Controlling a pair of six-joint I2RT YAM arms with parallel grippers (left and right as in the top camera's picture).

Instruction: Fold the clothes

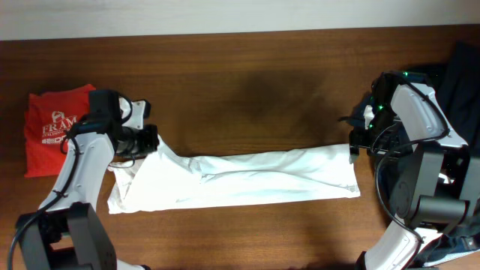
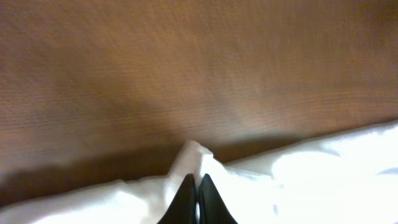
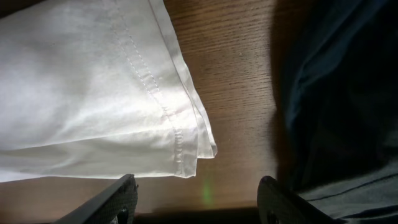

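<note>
We see the wooden counter point(image 1: 247, 90) carrying a long white garment point(image 1: 247, 176) stretched left to right across its middle, with dark clothes point(image 1: 459, 75) heaped at the right edge and a red folded piece point(image 1: 49, 131) at the far left. Our left gripper point(image 2: 195, 183) is clenched on a raised pinch of the white garment's left end. Our right gripper point(image 3: 198, 188) hangs released just beyond its hemmed right corner.
</note>
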